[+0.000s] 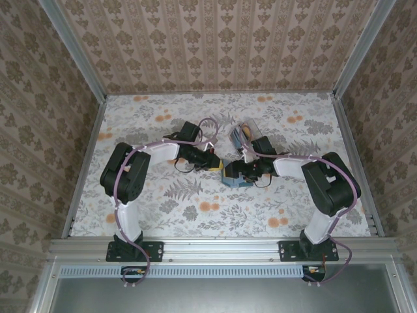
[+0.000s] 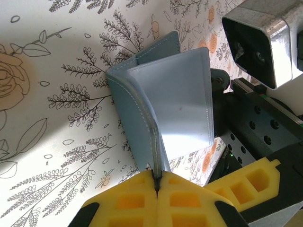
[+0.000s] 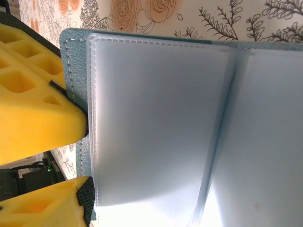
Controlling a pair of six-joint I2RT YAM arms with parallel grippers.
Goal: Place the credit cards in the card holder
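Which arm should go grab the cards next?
Probably the right. The left end effector is clamped on the card holder, propping it open, so it looks busy. The credit cards lie close beside the right arm.

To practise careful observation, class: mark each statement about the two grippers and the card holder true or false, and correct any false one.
1. The left gripper is shut on an edge of the card holder. True.
2. The card holder lies folded closed. False: it is open like a booklet, with its pale inside showing.
3. The right gripper is clamped shut. False: its fingers stand apart at the holder's edge.
4. The table has a floral-patterned surface. True.
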